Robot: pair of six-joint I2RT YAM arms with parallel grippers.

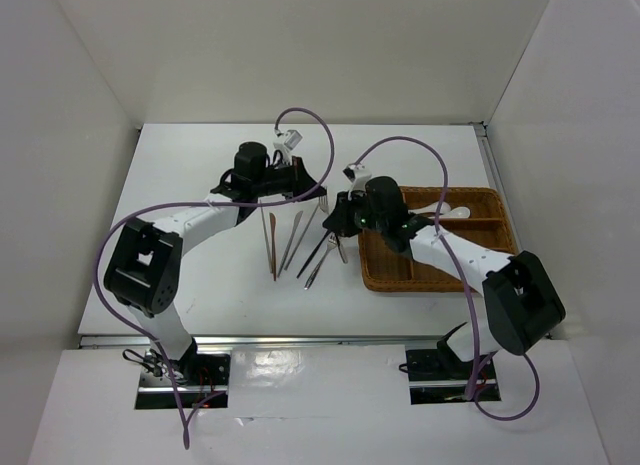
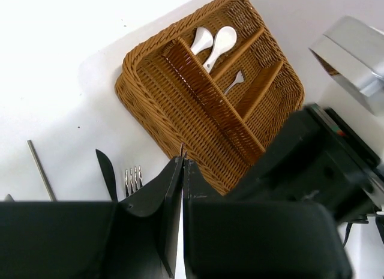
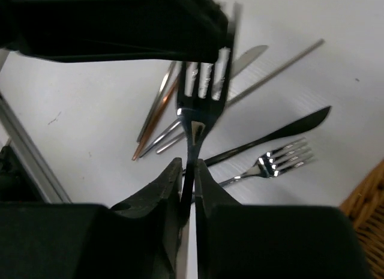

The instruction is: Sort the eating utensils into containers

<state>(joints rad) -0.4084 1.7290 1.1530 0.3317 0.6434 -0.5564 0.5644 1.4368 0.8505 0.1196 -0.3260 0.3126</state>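
My right gripper [image 3: 189, 171] is shut on the handle of a silver fork [image 3: 201, 87], whose tines point up and away from it. It sits just left of the wicker tray [image 1: 385, 283]. Below it on the table lie a second fork [image 3: 282, 159], a black knife [image 3: 288, 128], metal chopsticks [image 3: 282, 66] and a brownish-handled piece [image 3: 153, 120]. My left gripper [image 2: 182, 156] is shut. A thin sliver shows at its tips, and I cannot tell what that is. Two white spoons [image 2: 219, 42] and a small white fork [image 2: 235, 82] lie in the tray's short compartments.
The loose utensils [image 1: 295, 240] are fanned out between the two arms at mid-table. The tray's long section [image 2: 198, 120] faces the left gripper. White walls enclose the table on three sides. Purple cables loop above both arms.
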